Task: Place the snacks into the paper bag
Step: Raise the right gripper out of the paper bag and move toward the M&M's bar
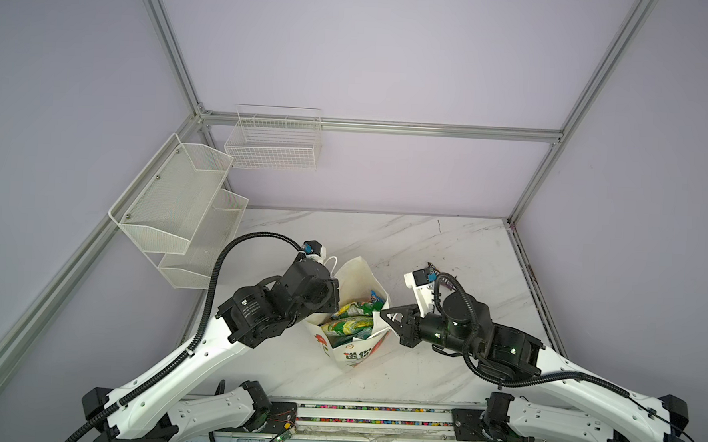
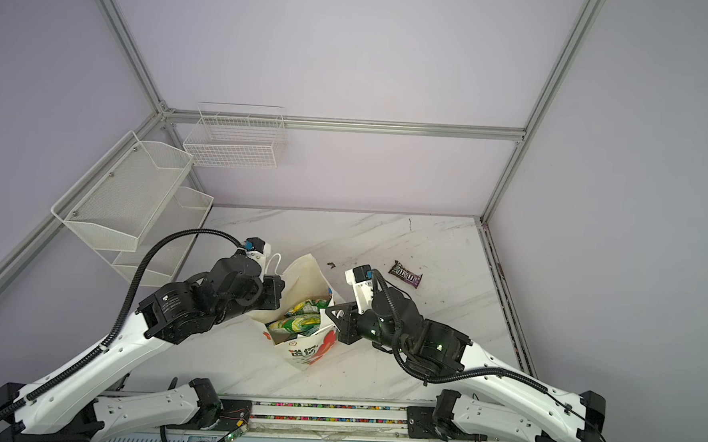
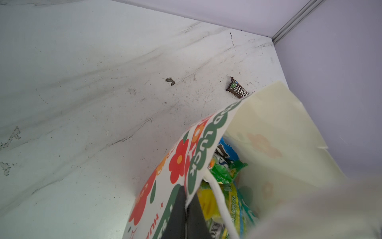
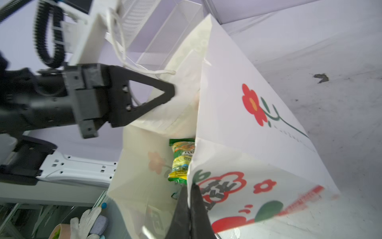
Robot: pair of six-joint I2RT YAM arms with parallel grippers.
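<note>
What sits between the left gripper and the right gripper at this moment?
The paper bag, mouth open, with green-yellow snacks inside, seen in both top views. The left gripper and right gripper pinch opposite rims.

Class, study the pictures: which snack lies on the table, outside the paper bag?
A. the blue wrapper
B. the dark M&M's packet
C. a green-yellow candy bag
B: the M&M's packet lies flat on the table, apart from the paper bag, while the green-yellow packets and the blue wrapper show inside the bag.
</note>
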